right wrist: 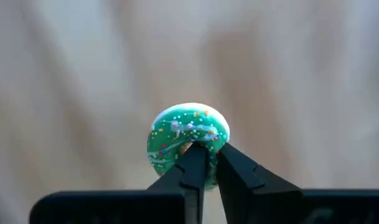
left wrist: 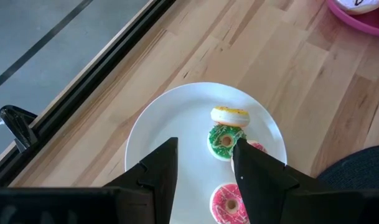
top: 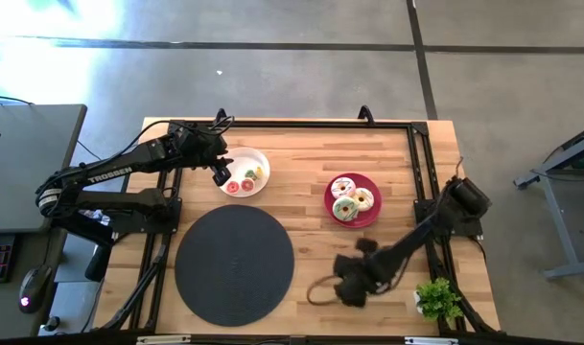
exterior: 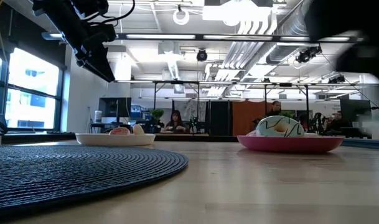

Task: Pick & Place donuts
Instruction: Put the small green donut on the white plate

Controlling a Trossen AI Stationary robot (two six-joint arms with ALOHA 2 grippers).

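Note:
My left gripper (top: 221, 174) hovers open above the white plate (top: 263, 165); it also shows in the left wrist view (left wrist: 205, 149) and the low view (exterior: 105, 68). The plate holds several small donuts: a yellow one (left wrist: 229, 115), a green one (left wrist: 224, 140) and two pink ones (left wrist: 228, 203). My right gripper (top: 344, 283) is near the table's front right, shut on a green-iced sprinkled donut (right wrist: 188, 138). The red plate (top: 370, 216) holds larger iced donuts (top: 349, 198); in the low view one (exterior: 279, 126) shows on it. My right gripper pinches the green-iced donut between its two fingertips (right wrist: 195, 163), at the part of its ring nearest the fingers (right wrist: 205, 144). The donut is lifted clear of the table, its iced face turned toward the wrist camera. Whether one finger is in the hole, I cannot tell.
A round black woven mat (top: 234, 264) lies at the front left of the table. A small green potted plant (top: 437, 299) stands at the front right corner. Black frame rails (top: 421, 163) run along the table's edges. People sit in the room beyond (exterior: 175, 121).

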